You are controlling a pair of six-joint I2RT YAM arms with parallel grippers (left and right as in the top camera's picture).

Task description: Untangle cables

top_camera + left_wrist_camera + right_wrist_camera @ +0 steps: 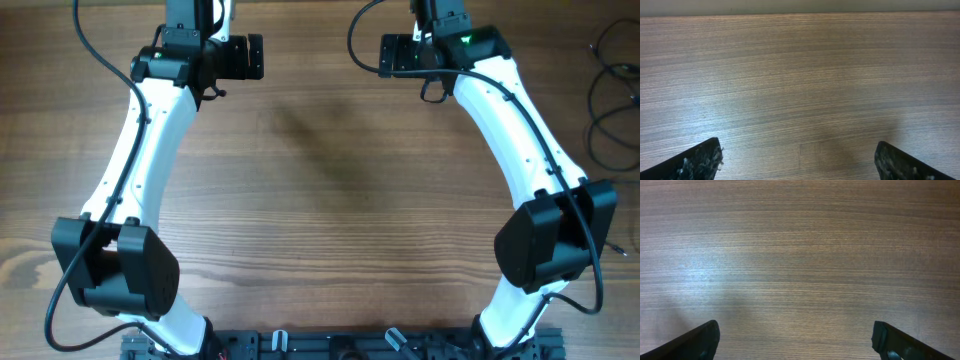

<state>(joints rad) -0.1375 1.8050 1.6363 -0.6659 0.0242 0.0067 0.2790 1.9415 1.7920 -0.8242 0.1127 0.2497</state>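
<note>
The cables (612,100) lie as thin black loose loops at the table's far right edge, partly cut off by the overhead view; neither wrist view shows them. My left gripper (238,57) sits at the back left, far from them. My right gripper (405,55) sits at the back, right of centre, well left of the loops. In the left wrist view my left gripper (797,160) is open, its dark fingertips wide apart over bare wood. The right wrist view shows my right gripper (795,340) open as well, with nothing between its fingers.
Both white arms curve from their black bases (110,265) (550,240) near the front edge up to the back. A black mounting rail (340,345) runs along the front. The wooden table's (800,75) back edge shows at the top of the left wrist view.
</note>
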